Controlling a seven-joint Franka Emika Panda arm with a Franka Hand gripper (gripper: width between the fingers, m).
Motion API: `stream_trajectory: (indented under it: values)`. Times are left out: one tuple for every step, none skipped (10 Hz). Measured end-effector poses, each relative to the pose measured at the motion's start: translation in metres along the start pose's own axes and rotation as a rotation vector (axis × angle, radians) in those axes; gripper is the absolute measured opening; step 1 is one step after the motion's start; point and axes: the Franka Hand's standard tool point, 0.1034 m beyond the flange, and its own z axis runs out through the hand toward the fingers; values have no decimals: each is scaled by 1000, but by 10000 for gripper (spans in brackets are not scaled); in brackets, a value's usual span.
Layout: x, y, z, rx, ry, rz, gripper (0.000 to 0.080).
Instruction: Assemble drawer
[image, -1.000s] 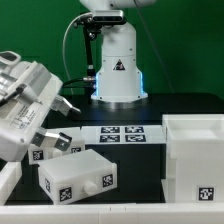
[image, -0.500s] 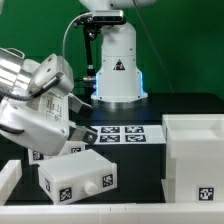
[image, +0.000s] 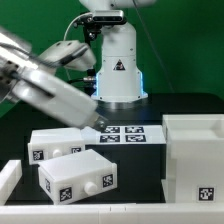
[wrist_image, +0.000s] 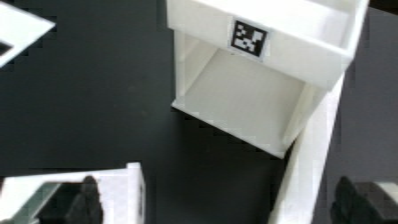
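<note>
The drawer's large open-topped white casing (image: 195, 152) stands at the exterior view's right, its tag facing front. In the wrist view the casing (wrist_image: 249, 90) lies ahead of the gripper with its tag showing. Two smaller white trays sit at the left: one in front (image: 78, 177) and one behind it (image: 55, 143). My gripper (image: 96, 119) is blurred, above the table between the rear tray and the marker board. In the wrist view the gripper (wrist_image: 222, 205) is open and empty, with one fingertip (wrist_image: 79, 200) over a white tray corner (wrist_image: 36, 195).
The marker board (image: 125, 133) lies flat on the black table in the middle. The robot's white base (image: 118, 70) stands behind it. A white rail (image: 8, 180) runs along the table's front left.
The arm has swung up and toward the exterior view's right, away from the trays. The rear tray, covered by the gripper before, now shows fully.
</note>
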Motion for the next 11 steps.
stream_trajectory:
  values:
    - [-7,-4,1,4,8,71,649]
    - [-4,-6,-1,13,34,63,649]
    - [-3,-15,-4,31,97,49,649]
    - [-4,-21,-5,30,172,20,649]
    - [-4,-18,-5,-59,242,-88,649]
    - [-4,-23,-2,-93,254,-174,649]
    - [-2,-24,2,-121,236,-244,649]
    - [-1,-30,6,-133,233,-302,649]
    - [-4,-32,13,-154,228,-316,649]
    - [-8,-27,17,-221,224,-298,649]
    - [-9,-28,20,-276,230,-303,649]
